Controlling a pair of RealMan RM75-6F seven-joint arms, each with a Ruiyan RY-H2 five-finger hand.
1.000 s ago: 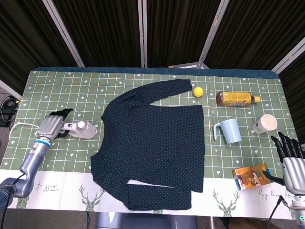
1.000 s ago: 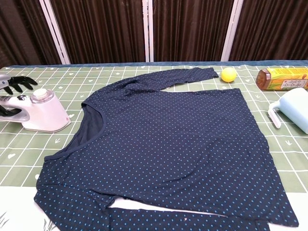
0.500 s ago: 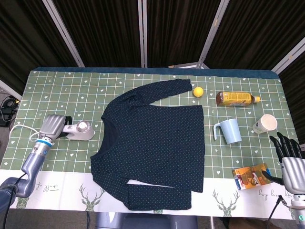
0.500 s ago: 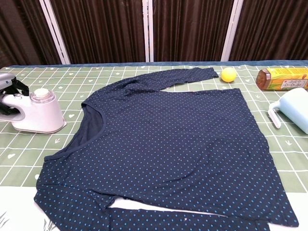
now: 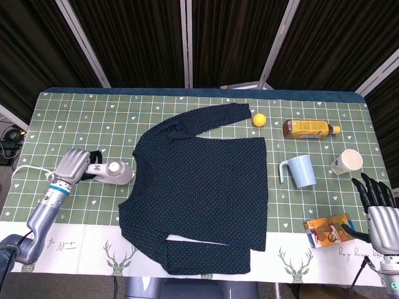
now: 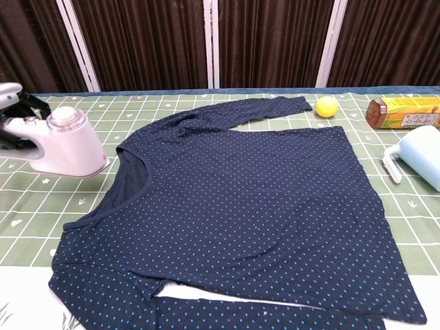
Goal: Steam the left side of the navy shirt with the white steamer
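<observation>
Left hand (image 5: 73, 167), fingers clamped on the steamer (image 5: 114, 171), just left of the shirt (image 5: 199, 187); right hand (image 5: 377, 205), fingers apart, holds nothing.

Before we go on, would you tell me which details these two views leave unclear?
- Left hand: its grip on the white steamer is hidden under the hand in the head view and cut by the left edge in the chest view.
- Steam: none discernible in either view.
- Navy shirt: near sleeve cut by the chest view's lower edge.
- Orange packet by the right hand: print too small to read.
</observation>
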